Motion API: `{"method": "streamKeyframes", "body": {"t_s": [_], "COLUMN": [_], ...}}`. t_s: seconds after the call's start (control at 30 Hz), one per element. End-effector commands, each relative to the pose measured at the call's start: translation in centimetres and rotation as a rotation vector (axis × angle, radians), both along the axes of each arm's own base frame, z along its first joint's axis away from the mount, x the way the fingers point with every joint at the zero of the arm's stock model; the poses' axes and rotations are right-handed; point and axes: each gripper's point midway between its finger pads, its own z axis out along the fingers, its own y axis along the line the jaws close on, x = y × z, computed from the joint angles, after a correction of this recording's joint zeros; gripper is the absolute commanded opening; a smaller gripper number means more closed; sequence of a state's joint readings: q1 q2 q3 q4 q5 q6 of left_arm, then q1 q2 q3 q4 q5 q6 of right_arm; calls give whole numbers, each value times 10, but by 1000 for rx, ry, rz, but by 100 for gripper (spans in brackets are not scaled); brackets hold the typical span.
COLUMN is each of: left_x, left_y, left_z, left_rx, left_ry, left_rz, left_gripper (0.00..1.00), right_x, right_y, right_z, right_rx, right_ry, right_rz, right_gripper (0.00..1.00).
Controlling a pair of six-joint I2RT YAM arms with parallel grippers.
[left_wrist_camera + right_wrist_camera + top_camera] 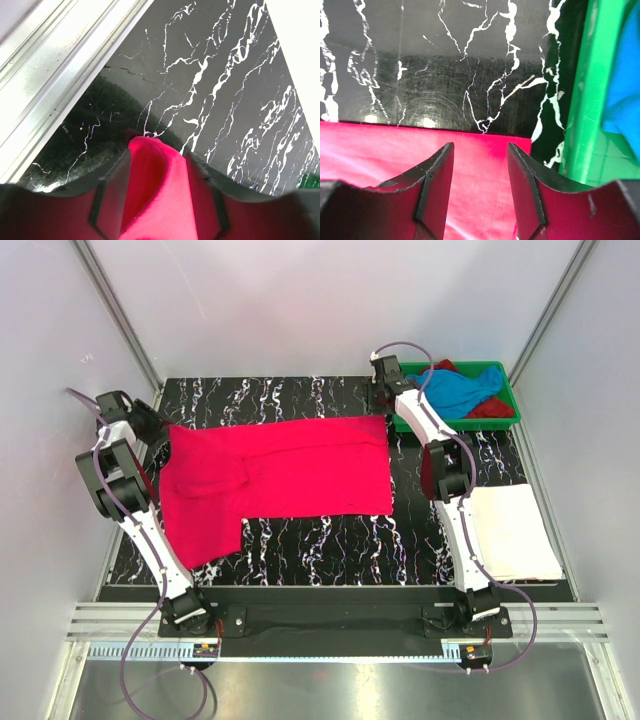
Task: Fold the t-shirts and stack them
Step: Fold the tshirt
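The hot pink t-shirt [280,470] lies spread flat on the black marble mat [330,545], one sleeve towards the near left. My left gripper [152,430] is at its far left corner, jaws apart, with a raised fold of the pink shirt [165,200] standing between the fingers [117,175]. My right gripper [387,400] is open over the far right corner, and the pink cloth [380,150] lies flat under it. The sky blue t-shirt [455,390] and the dark red t-shirt [492,408] lie crumpled in the green tray. The white t-shirt [510,530] lies folded at the near right.
The green plastic tray [513,400] stands at the back right, and its wall [590,100] is just right of my right gripper. Aluminium frame rails [60,75] and white walls run close along the left, right and back of the mat.
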State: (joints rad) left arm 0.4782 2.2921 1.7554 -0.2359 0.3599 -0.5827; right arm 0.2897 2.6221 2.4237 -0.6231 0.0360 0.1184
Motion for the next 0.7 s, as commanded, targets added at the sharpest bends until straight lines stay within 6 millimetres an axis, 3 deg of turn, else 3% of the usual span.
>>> {"method": "streamKeyframes", "body": {"t_s": [0.0,0.1,0.17,0.2,0.3,0.4,0.5,0.53,0.67], "left_x": [8,13,12,16,14,16,17,16,14], "left_y": [20,13,10,10,5,5,19,24,44], "left_z": [13,20,11,15,3,0,1,2,11], "left_rx": [5,53,40,39,-5,-16,18,34,48], "left_ry": [-96,-96,-68,-70,-31,-34,-24,-21,-41], "left_rz": [5,-41,-53,-54,-51,-36,6,22,65], "left_gripper": [55,56,56,52,46,35,4,0,0], "right_x": [5,4,4,3,2,0,-2,-3,-6], "right_y": [0,2,3,4,3,-1,-3,-2,-3], "right_z": [78,86,89,89,91,88,82,81,65], "right_rx": [24,54,62,64,55,36,19,14,2], "right_ry": [-126,-134,-135,-134,-135,-124,-111,-108,-74], "right_rz": [10,6,4,6,3,5,13,19,35], "right_gripper": [54,54,54,54,54,54,54,53,53]}}
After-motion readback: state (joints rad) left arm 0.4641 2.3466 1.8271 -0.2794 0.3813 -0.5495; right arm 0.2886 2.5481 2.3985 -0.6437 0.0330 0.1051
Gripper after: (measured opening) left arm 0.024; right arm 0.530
